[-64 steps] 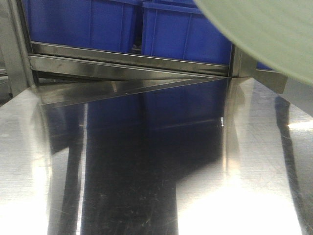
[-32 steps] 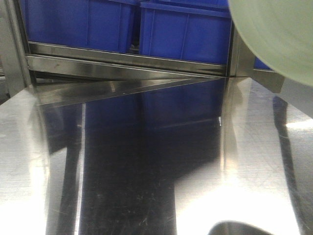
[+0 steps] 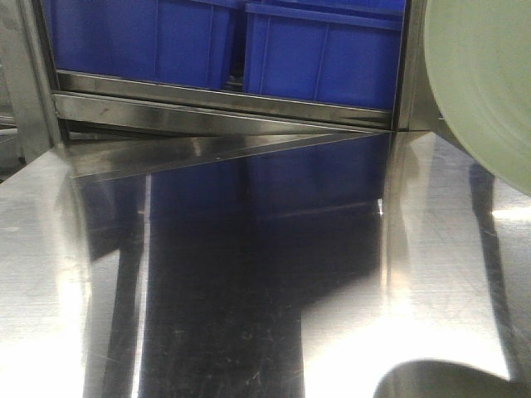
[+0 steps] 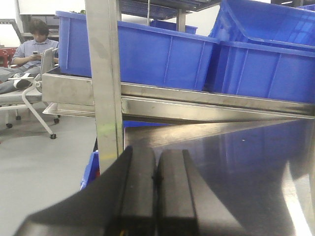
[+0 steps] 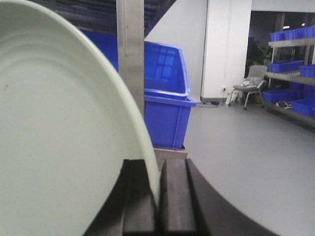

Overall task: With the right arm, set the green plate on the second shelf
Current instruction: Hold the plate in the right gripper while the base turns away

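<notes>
right tool (image 5: 158,196): clamped on the rim of the green plate (image 5: 59,128) | plate: held up on edge near the steel post (image 5: 130,54) (only a thin bite is taken) | left tool (image 4: 156,182): pressed closed, nothing held | risk: plate may be knocked on the post and dropped onto the table (image 3: 66,315)

Harsh glare on steel surface (image 3: 415,340)

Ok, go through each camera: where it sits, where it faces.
Front: low, facing forward over the steel shelf to blue bins; no gripper shows.
Left wrist: behind the left gripper, shut and empty, facing a steel post and bins.
Right wrist: behind the right gripper, clamped on the green plate.
Shared: front and right wrist both show the plate.
</notes>
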Available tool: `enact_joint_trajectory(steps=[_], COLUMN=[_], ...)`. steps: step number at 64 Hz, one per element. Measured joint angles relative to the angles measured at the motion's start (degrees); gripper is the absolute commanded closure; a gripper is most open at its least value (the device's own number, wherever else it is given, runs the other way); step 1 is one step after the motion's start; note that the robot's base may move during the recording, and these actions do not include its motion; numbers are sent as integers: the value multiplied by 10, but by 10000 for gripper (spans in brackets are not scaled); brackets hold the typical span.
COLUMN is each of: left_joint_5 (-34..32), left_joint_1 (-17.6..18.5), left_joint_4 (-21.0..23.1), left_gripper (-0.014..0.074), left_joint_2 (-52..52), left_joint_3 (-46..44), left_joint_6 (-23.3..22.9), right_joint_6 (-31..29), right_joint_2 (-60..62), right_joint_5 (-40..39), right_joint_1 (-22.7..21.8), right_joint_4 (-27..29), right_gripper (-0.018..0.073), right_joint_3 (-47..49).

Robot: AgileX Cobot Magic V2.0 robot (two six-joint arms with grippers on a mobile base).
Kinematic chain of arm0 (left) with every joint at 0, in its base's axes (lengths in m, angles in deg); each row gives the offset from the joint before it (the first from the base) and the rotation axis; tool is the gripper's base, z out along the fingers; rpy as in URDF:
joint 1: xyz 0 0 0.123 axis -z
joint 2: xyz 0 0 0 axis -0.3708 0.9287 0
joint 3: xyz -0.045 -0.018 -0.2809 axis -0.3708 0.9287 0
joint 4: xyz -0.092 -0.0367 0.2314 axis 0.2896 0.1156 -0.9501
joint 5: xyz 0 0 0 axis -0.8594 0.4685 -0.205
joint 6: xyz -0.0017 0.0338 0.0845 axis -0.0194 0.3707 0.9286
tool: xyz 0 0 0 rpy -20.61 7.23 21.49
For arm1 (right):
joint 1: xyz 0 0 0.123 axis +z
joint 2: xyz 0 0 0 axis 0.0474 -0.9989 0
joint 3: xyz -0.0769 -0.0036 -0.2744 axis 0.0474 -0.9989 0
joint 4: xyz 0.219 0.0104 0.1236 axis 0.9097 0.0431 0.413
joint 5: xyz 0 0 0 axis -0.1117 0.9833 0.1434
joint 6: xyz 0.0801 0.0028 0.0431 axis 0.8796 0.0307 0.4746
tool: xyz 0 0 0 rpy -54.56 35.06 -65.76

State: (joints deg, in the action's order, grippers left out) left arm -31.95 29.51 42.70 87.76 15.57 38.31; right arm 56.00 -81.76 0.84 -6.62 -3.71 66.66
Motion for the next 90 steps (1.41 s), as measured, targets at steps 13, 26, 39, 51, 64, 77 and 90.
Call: enact_joint_trajectory(steps=[13, 26, 39, 51, 64, 77, 90], left_joint_5=[0, 0, 0, 0, 0, 0, 0], left_joint_1=[0, 0, 0, 0, 0, 0, 0], left_joint_4=[0, 0, 0, 0, 0, 0, 0], left_gripper=[466, 466, 466, 466, 466, 466, 466], left_joint_2=[0, 0, 0, 0, 0, 0, 0], left_joint_3=[0, 0, 0, 0, 0, 0, 0], left_joint_6=[0, 0, 0, 0, 0, 0, 0], right_joint_6=[0, 0, 0, 0, 0, 0, 0], right_joint_2=[1, 1, 1, 1, 1, 1, 1], right_joint_5=[-47, -69, -73, -74, -74, -74, -74], right_joint_1=[6, 8, 8, 8, 8, 8, 8], right_joint_4=[0, 0, 1, 1, 1, 1, 1], right_gripper=[505, 505, 505, 505, 505, 505, 505], right_joint_3=[-24, -24, -25, -25, -26, -26, -26])
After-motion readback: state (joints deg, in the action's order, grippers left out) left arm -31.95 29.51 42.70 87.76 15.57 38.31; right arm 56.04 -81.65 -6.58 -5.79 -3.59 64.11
